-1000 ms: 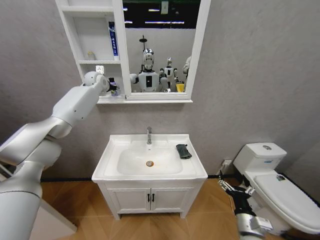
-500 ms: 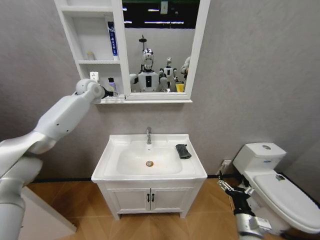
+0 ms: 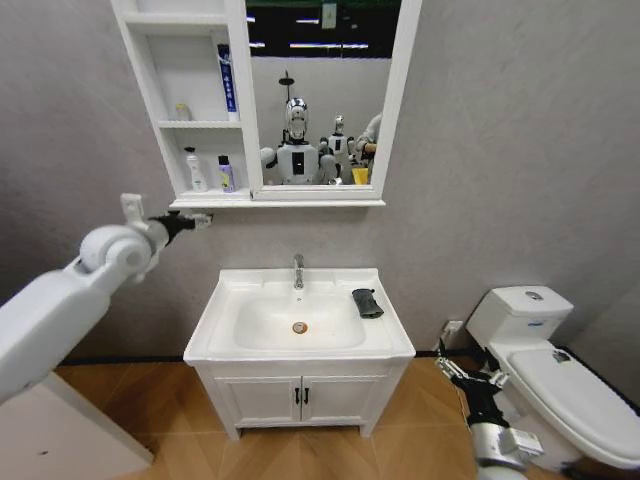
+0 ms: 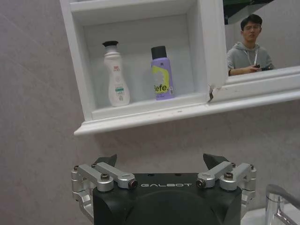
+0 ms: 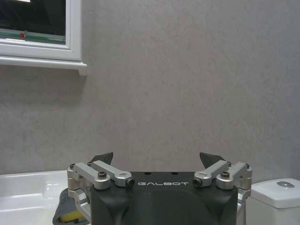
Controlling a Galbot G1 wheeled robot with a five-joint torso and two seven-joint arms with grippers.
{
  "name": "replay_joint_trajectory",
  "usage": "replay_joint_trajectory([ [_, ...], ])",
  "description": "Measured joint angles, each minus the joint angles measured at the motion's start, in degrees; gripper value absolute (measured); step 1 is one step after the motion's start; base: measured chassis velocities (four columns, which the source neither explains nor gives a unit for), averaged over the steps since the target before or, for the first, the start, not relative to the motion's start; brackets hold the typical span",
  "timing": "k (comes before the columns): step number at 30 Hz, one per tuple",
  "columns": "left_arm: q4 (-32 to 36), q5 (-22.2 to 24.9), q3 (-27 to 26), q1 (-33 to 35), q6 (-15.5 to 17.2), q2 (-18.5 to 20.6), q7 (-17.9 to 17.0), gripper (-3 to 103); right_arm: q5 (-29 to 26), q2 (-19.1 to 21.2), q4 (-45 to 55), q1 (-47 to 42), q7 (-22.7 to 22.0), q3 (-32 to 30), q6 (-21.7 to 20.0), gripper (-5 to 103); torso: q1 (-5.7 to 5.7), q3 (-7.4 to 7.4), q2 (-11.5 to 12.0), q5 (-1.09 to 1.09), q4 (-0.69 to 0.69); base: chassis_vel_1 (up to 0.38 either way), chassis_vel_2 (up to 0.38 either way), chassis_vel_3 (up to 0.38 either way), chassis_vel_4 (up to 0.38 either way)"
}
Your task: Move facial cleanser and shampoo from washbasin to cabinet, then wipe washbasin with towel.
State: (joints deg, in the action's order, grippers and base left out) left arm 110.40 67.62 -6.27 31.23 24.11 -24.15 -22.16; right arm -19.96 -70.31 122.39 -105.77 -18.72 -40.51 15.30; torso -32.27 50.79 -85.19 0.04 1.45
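We are seeing the first part as done: the white facial cleanser bottle [image 4: 115, 73] and the purple shampoo bottle [image 4: 162, 73] are standing side by side on the lowest shelf of the cabinet [image 3: 176, 70], at about eleven o'clock from the washbasin [image 3: 299, 318]. Our left gripper [image 3: 198, 219] is hanging empty, jaws spread, just under that shelf. The wiping is what we are judging left: the towel [image 3: 367, 302] is lying untouched at the basin's three o'clock rim (folded, dark). Our right gripper [image 3: 458, 375], also spread and empty, is waiting low beside the toilet [image 3: 545, 365].

Glossy white ceramic washbasin [image 3: 225, 310] with chrome faucet [image 3: 298, 270]; matt grey wall [image 3: 500, 150]; dark cloth towel [image 3: 367, 302].
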Motion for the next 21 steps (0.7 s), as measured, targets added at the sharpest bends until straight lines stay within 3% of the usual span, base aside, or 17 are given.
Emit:
replay_joint_trajectory([
  [2,0.5,-1.4,-0.1,1.9,-1.3,-0.6,0.3,100,0.6,-1.4,0.7,-0.8,0.0,-0.6,0.2,100,0.00,0.01,0.0,-0.07,0.05,0.000,0.000,0.000,0.000],
  [3,1.2,-2.2,-1.2,3.7,-2.3,-1.2,0.4,100,1.0,-2.0,1.1,-0.8,-0.2,-0.9,0.2,100,-0.01,0.01,0.0,-0.09,0.14,0.000,0.000,0.000,0.000],
  [6,2.4,-3.2,-3.8,7.0,-3.3,-1.9,0.4,100,1.6,-2.3,1.3,-0.5,-0.6,-0.9,0.1,100,-0.01,0.01,0.0,0.00,0.12,0.000,0.000,0.000,0.000],
  [8,4.5,-4.2,-9.5,13.9,-4.6,-3.6,0.4,100,2.1,-2.9,1.8,-0.5,-0.8,-0.9,-0.1,100,-0.02,0.02,0.0,-0.08,0.08,0.000,0.000,0.000,0.000],
  [9,4.5,-4.2,-9.5,13.9,-4.6,-3.6,0.4,100,2.1,-2.9,1.8,-0.5,-0.8,-0.9,-0.1,100,-0.02,0.02,0.0,-0.08,0.08,0.000,0.000,0.000,0.000],
  [11,6.6,-6.4,-18.3,24.4,-5.8,-5.4,2.1,100,2.2,-2.9,1.9,-0.5,-0.8,-0.7,-0.2,100,-0.02,0.02,0.0,-0.01,0.06,0.000,0.000,0.000,0.000],
  [12,6.6,-6.4,-18.3,24.4,-5.8,-5.4,2.1,100,2.2,-2.9,1.9,-0.5,-0.8,-0.7,-0.2,100,-0.02,0.02,0.0,-0.01,0.06,0.000,0.000,0.000,0.000],
  [14,7.8,-9.2,-26.7,33.7,-6.6,-7.7,3.9,100,2.3,-2.5,1.7,-0.3,-0.7,-0.5,-0.4,100,-0.02,0.01,0.0,-0.06,0.05,0.000,0.000,0.000,0.000],
  [16,8.2,-10.0,-29.8,36.9,-6.9,-8.7,4.4,100,2.3,-2.3,1.6,-0.3,-0.7,-0.5,-0.5,100,-0.02,0.01,0.0,-0.04,0.06,0.000,0.000,0.000,0.000],
  [17,9.4,-11.8,-36.4,44.3,-7.6,-11.1,5.8,100,2.3,-2.0,1.6,-0.2,-0.5,-0.4,-0.8,100,-0.02,0.01,0.0,-0.03,0.06,0.000,0.000,0.000,0.000],
  [19,10.9,-15.0,-42.7,52.7,-8.8,-14.7,9.4,100,2.3,-1.5,1.3,-0.2,-0.3,-0.4,-1.3,100,-0.02,0.01,0.0,-0.06,0.04,0.000,0.000,0.000,0.000],
  [20,10.9,-15.0,-42.7,52.7,-8.8,-14.7,9.4,100,2.3,-1.5,1.3,-0.2,-0.3,-0.4,-1.3,100,-0.02,0.01,0.0,-0.06,0.04,0.000,0.000,0.000,0.000],
  [21,11.8,-17.2,-45.6,56.2,-9.6,-17.1,12.0,100,2.2,-1.2,1.1,-0.1,-0.1,-0.4,-1.7,100,-0.01,0.01,0.0,-0.03,0.04,0.000,0.000,0.000,0.000],
])
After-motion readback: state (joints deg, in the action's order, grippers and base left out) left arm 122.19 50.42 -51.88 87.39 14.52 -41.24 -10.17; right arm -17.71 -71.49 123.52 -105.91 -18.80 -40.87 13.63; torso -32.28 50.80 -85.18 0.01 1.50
